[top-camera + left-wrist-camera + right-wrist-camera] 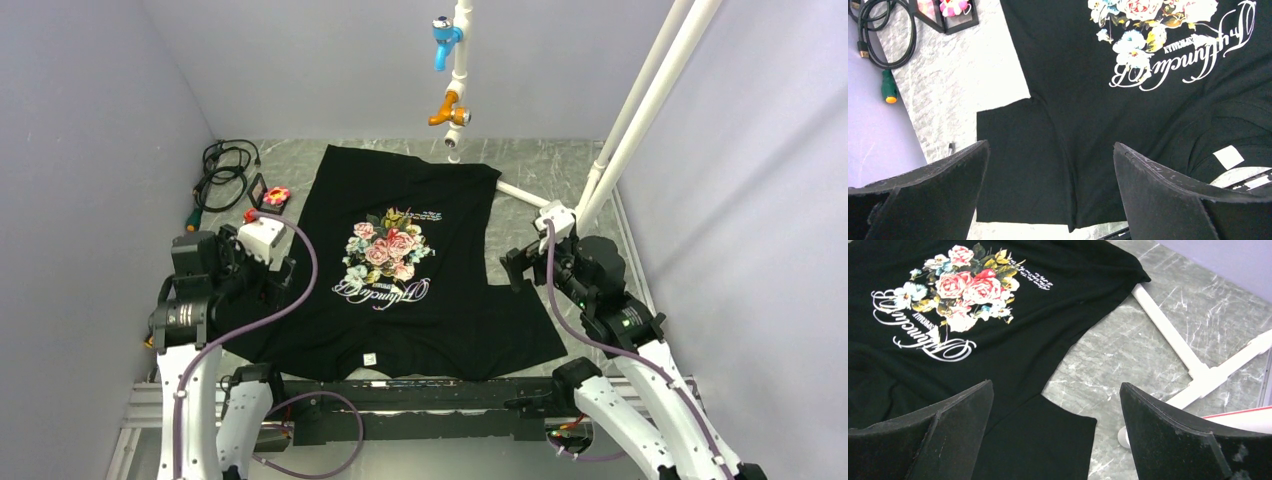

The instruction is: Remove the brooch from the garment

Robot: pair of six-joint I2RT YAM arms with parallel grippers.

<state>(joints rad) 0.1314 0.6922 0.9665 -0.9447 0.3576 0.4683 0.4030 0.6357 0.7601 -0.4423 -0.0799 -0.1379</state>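
The brooch (277,196) is not on the shirt (400,310). It lies in a small black tray (960,26) on the bench (560,160), just beside the shirt's left sleeve edge and near a coiled cable (222,170). Sitting apart from the cloth like that, it reads as put aside, so the removal looks done.

The shirt is spread flat, print up, between the two arms. The left end effector (1050,146) hangs over the sleeve with its jaws wide and nothing between them. The right end effector (1056,386) is just as wide and empty, above the other sleeve near the white pipe frame (1168,335). Both look pulled clear of the cloth rather than poised to pinch.
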